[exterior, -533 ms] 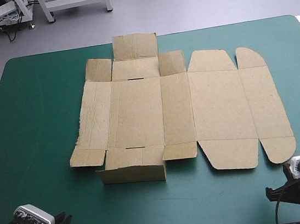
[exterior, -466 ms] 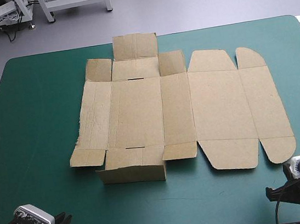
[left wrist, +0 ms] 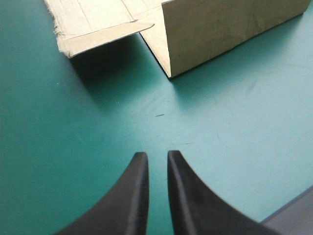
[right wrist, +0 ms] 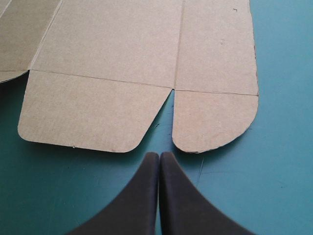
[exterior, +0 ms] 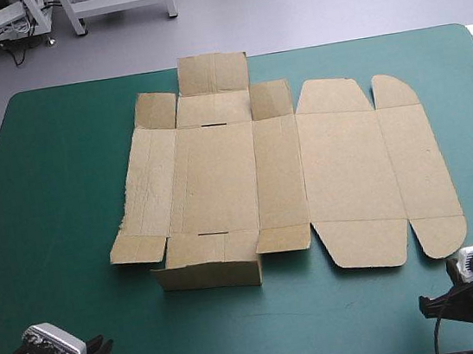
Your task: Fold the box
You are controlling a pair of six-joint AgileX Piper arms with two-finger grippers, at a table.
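- The box (exterior: 279, 171) lies as a cut brown sheet spread on the teal-green table (exterior: 55, 192), roughly in the middle and a little toward the far side; its far flap (exterior: 213, 73) reaches the table's far edge.
- Nearly all of the sheet is flat, with its creases plain to see. The exception is the near flap (exterior: 208, 275) at the sheet's left half, which stands raised as a low wall facing the robot.
- In the left wrist view that raised wall (left wrist: 230, 32) stands upright ahead of the left gripper (left wrist: 154, 155), well apart from it. Beside it, a small corner flap (left wrist: 105, 35) lifts slightly off the cover (a shadow lies beneath it).
- The left gripper's black fingers are all but together, with only a thin slit between the tips. They hold nothing and hang over bare cover near the table's near edge.
- The right gripper (right wrist: 159, 155) has its fingers pressed together in one pointed arch, and it too is empty.
- Just ahead of the right gripper's tips lie two rounded flaps of the box's right half, a wide one (right wrist: 93, 112) and a narrower one (right wrist: 212, 117). The notch between them is in line with the tips, which sit near the board without touching it.
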